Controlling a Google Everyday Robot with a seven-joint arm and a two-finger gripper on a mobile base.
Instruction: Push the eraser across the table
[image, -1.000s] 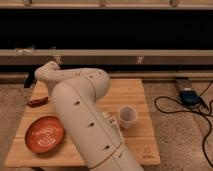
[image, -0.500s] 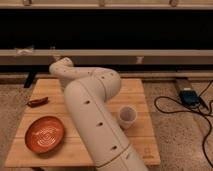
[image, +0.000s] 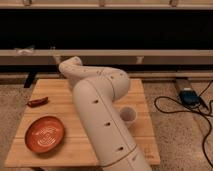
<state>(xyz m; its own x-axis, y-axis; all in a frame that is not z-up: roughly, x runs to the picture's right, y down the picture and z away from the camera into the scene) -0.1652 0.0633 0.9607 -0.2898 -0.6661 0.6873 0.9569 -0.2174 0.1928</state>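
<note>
Eraser position cannot be told: no small black block shows on the counter (image: 56, 93), much of which the white arm (image: 102, 120) covers. The pincer (image: 55, 60) sits over the counter's far left part; spread or pressed together, I cannot tell. A reddish-brown item (image: 37, 102) lies by the left edge, an orange plate (image: 45, 135) nearer the front, and a white cup (image: 129, 115) just right of the arm.

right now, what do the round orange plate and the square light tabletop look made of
Round orange plate: maybe glazed ceramic or plastic, going by its sheen. Square light tabletop: pale matte wood, plank seams showing. The gripper sits over it, behind the arm.
</note>
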